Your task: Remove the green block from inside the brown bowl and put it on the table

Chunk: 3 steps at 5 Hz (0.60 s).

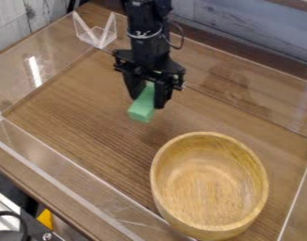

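Note:
The green block (145,104) hangs tilted from my gripper (150,89), whose black fingers are shut on its upper end. Its lower end is just above the table (81,122), up and left of the brown bowl (209,184). The bowl sits at the lower right with nothing inside it. My gripper points straight down from the black arm above.
Clear acrylic walls (68,193) run around the tabletop's edges. A clear folded stand (93,33) sits at the back left corner. Bare wood lies left of and behind the bowl.

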### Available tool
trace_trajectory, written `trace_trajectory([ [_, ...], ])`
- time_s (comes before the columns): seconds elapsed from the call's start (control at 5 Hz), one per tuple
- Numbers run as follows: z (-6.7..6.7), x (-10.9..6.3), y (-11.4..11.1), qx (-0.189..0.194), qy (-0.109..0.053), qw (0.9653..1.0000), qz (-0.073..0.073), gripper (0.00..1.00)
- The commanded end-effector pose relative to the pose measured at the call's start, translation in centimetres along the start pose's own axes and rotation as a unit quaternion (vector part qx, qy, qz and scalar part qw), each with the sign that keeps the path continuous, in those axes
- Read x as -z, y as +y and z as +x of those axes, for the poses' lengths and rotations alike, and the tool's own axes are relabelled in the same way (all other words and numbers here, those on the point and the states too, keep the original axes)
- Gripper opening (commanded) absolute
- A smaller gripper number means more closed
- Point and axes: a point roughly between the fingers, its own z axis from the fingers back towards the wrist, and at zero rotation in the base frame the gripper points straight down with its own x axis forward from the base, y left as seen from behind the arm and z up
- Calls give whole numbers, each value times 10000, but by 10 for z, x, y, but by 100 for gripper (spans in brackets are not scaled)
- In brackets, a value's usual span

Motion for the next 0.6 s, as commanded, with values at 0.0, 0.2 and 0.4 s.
trace_trajectory([
  [0.0,22,-14,-11,-287,-267,9992,51,0],
  [0.2,22,-20,-1,-564,-288,9980,83,0],
  [0.4,22,-27,10,-833,-320,9959,115,0],
])
